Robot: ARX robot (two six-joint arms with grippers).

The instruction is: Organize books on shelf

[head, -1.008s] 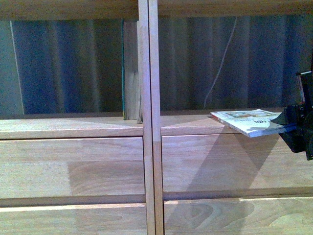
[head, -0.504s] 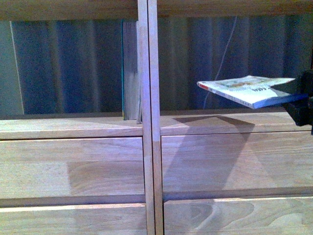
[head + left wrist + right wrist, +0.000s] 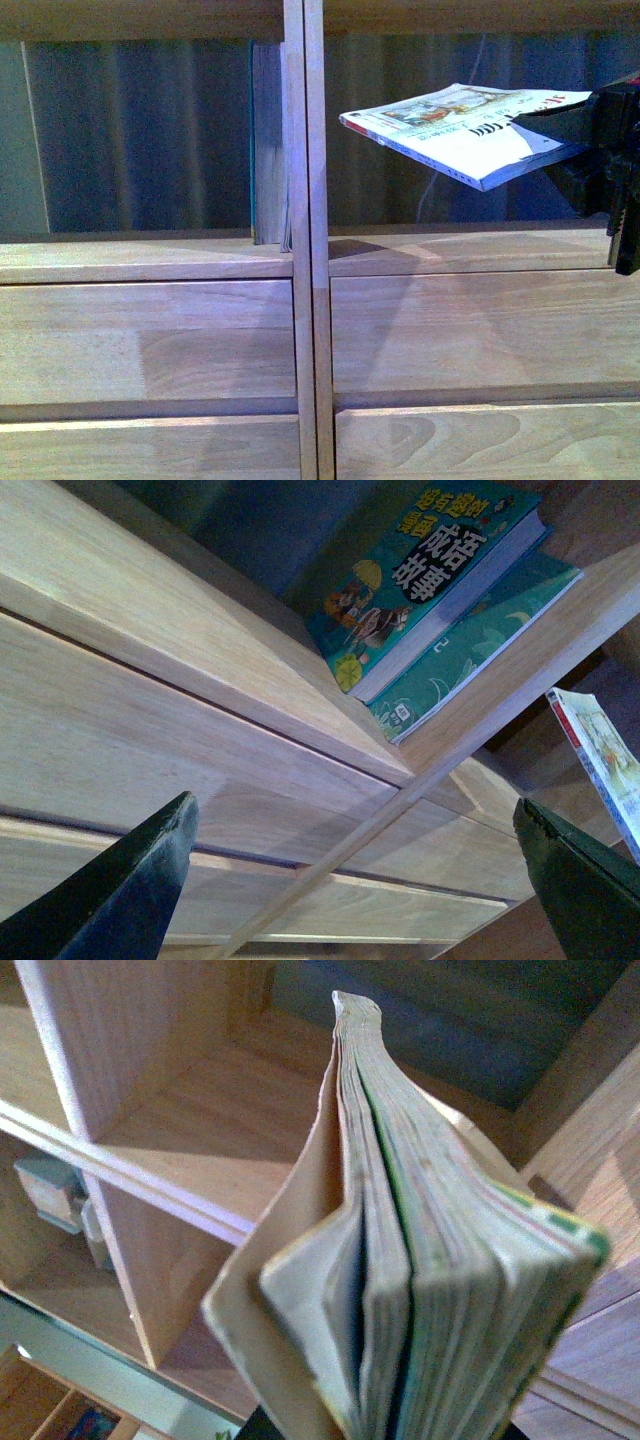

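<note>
The white paperback book hangs tilted in the air inside the right compartment of the light-wood shelf, red-marked spine pointing left. My right gripper is shut on its right edge. In the right wrist view its fanned page edges fill the picture and hide the jaws. A taller teal-edged book stands upright against the central upright in the left compartment. In the left wrist view it shows as two teal covers side by side, and the left gripper is open below them, holding nothing.
Plain drawer fronts lie below the shelf board. A dark blue curtain and a thin white cable hang behind the open back. The shelf's top board roofs both compartments. A small grey object sits in another compartment of the shelving.
My right gripper has lifted the paperback off the right shelf board, up and to the left. The book is now higher and more tilted. The upright teal-edged book has not moved.
</note>
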